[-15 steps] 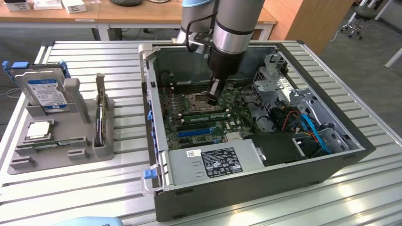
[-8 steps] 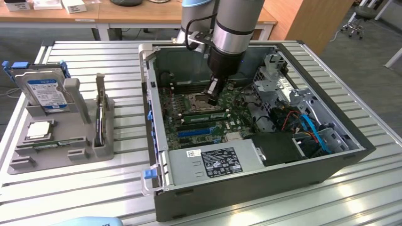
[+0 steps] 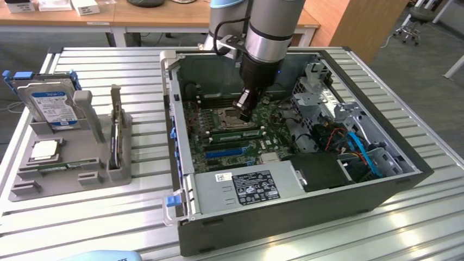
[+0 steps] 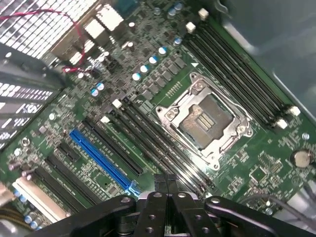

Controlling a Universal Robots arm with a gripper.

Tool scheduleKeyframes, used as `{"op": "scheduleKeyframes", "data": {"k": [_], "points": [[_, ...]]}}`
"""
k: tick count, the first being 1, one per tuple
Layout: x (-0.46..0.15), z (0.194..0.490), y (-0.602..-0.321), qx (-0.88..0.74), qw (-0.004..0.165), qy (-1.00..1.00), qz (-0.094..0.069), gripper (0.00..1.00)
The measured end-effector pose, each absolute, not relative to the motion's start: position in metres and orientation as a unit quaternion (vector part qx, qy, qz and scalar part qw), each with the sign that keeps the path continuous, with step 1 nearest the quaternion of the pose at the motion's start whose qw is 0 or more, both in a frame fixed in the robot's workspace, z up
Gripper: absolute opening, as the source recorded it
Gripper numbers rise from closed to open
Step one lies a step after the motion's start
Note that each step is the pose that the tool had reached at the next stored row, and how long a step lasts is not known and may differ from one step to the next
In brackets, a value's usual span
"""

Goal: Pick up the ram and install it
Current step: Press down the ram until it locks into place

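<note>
My gripper (image 3: 245, 116) hangs low inside the open computer case (image 3: 190, 217), fingers shut with nothing visible between them. The fingertips sit right over the memory slots beside the empty processor socket (image 3: 221, 115). The ram (image 3: 233, 130), a long narrow green stick, stands in a slot just in front of the fingertips and runs along the motherboard. In the wrist view my gripper (image 4: 165, 181) has its dark tips pressed together above the black slots (image 4: 148, 133) next to the socket (image 4: 205, 123). I cannot make out the ram's edge among those slots.
A grey tray (image 3: 87, 190) on the exterior view's left holds a blue-labelled hard drive (image 3: 52, 106), a square silver chip (image 3: 45, 149) and what looks like a narrow green board (image 3: 62, 166). The power supply (image 3: 250, 187), drive cage (image 3: 319, 95) and cables (image 3: 359, 149) crowd the case.
</note>
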State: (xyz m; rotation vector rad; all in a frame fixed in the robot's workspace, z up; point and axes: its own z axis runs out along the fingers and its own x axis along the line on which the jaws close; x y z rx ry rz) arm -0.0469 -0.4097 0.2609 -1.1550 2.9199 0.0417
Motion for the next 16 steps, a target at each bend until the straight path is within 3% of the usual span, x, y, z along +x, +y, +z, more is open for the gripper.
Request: {"op": "scheduleKeyframes", "data": {"k": [16], "points": [[-0.0469,0.2608,-0.4097,-0.249,0.002,0.968,0.013,0.10]]}}
